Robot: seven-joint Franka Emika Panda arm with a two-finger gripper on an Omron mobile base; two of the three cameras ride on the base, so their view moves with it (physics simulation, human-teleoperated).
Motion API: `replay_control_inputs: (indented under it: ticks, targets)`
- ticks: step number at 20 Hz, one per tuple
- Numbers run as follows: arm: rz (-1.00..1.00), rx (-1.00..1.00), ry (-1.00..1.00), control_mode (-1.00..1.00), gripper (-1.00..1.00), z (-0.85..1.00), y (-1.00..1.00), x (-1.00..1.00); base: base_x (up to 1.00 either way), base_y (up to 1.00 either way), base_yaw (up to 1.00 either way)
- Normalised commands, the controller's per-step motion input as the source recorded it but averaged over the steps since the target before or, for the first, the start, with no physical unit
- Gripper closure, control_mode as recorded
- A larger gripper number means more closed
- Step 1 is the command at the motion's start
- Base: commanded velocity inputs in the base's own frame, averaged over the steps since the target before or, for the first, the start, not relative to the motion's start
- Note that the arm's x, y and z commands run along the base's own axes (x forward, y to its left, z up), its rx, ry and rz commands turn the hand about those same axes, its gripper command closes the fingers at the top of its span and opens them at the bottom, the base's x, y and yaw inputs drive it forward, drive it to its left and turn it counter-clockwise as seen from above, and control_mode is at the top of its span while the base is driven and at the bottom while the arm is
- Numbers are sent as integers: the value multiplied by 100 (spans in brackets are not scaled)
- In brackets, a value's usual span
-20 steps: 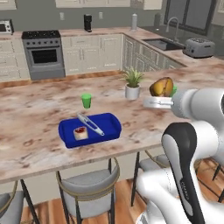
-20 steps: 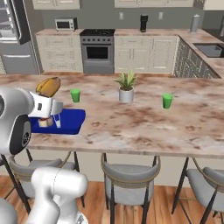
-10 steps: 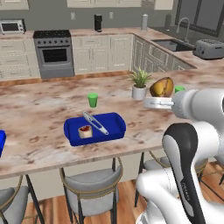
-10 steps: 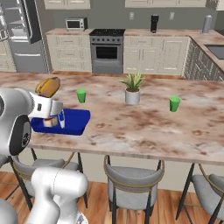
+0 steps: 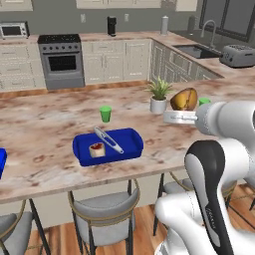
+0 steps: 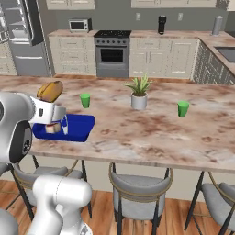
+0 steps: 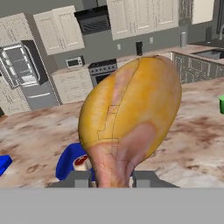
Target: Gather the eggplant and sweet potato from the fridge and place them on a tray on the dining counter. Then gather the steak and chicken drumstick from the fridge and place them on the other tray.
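The gripper (image 5: 175,117) is clamped on the drumstick (image 5: 184,99), which sticks up out of the jaws with its fat end on top and its thin end pinched below. It hangs in the air above the counter (image 5: 45,124), near the front edge.

The tray (image 5: 107,147) it should go in sits on the counter near that same front edge, off to the arm's left side and lower down. So I think the arm has to swing left and then go down.

I count two blue trays here, one steak (image 5: 96,149) inside one of them, one silver utensil (image 5: 109,140) beside the steak, one plant (image 5: 159,96) and two green cups (image 6: 85,100).
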Motion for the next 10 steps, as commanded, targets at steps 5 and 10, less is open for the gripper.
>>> replay_control_inputs:
  ticks: [5,10]
  targets:
    - [2,0,1,-100,100,-4,0,3,4,-1,2]
    - [6,-2,8,-100,100,-10,0,27,0,0,0]
